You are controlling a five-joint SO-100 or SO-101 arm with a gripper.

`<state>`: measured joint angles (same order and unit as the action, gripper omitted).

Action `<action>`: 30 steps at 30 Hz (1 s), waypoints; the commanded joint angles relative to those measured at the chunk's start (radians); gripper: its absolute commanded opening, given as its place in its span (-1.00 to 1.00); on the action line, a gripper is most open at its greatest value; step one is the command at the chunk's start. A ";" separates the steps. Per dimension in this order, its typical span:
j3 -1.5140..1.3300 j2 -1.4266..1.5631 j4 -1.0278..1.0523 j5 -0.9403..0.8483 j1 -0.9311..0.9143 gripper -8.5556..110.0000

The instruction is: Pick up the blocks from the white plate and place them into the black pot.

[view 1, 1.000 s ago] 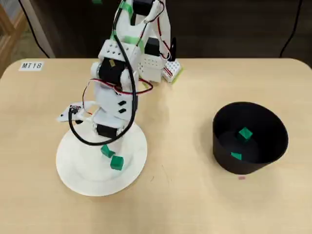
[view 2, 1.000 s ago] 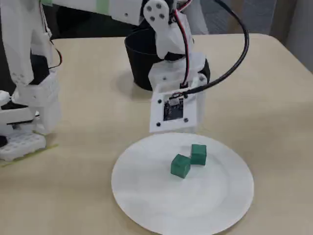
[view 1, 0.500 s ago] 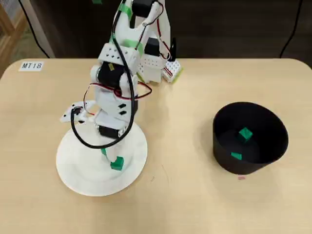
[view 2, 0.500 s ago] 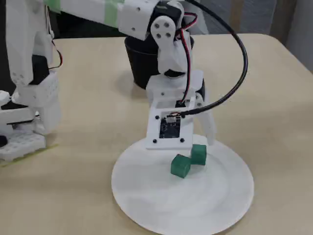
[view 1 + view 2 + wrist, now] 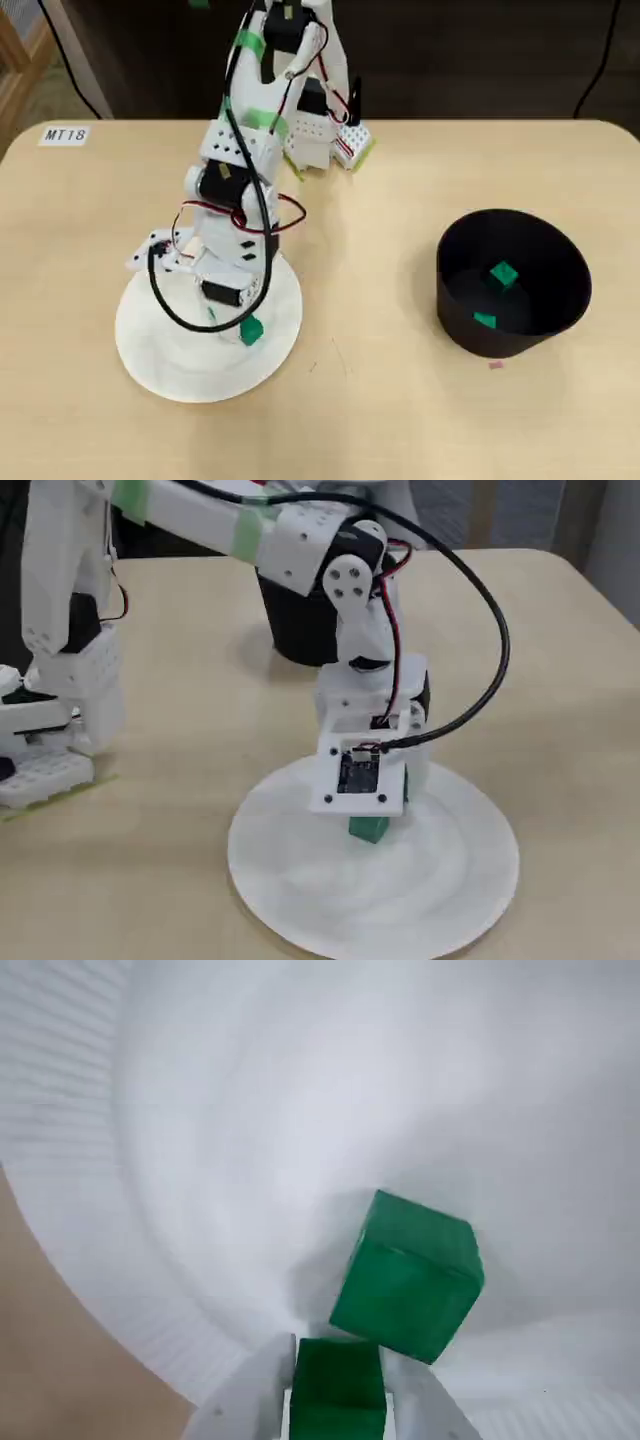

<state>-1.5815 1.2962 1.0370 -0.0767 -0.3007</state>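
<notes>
My gripper [image 5: 338, 1355] is down on the white plate [image 5: 300, 1080], its two fingers pressed against the sides of one green block [image 5: 337, 1395]. A second green block [image 5: 410, 1275] lies tilted right beside it, touching its corner. In the overhead view the gripper [image 5: 232, 322] hides most of the held block, and the other block [image 5: 250, 330] shows on the plate [image 5: 160, 365]. The black pot [image 5: 560, 250] at right holds two green blocks [image 5: 503, 273]. In the fixed view the wrist board covers the gripper [image 5: 385, 815]; one block [image 5: 370, 827] peeks out below, with the pot [image 5: 295, 620] behind.
The arm's white base [image 5: 315, 130] stands at the table's back edge, and shows at the left in the fixed view [image 5: 60, 680]. A paper label "MT18" [image 5: 65, 134] lies at the back left corner. Bare wooden table separates plate and pot.
The gripper has come down from above the plate's rim onto the plate and closed around one of the two blocks. The pot and its blocks have not moved.
</notes>
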 commanded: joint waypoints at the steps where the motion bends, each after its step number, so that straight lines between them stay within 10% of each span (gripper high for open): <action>1: 0.034 0.005 -0.014 0.005 0.017 -0.90; 6: 0.057 0.014 0.000 0.012 0.025 -0.90; 12: 0.064 0.077 0.081 -0.005 0.011 -0.40; 30: 0.064 0.094 0.120 0.110 0.071 -0.43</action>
<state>-1.5616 1.3545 1.1674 0.0138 -0.2393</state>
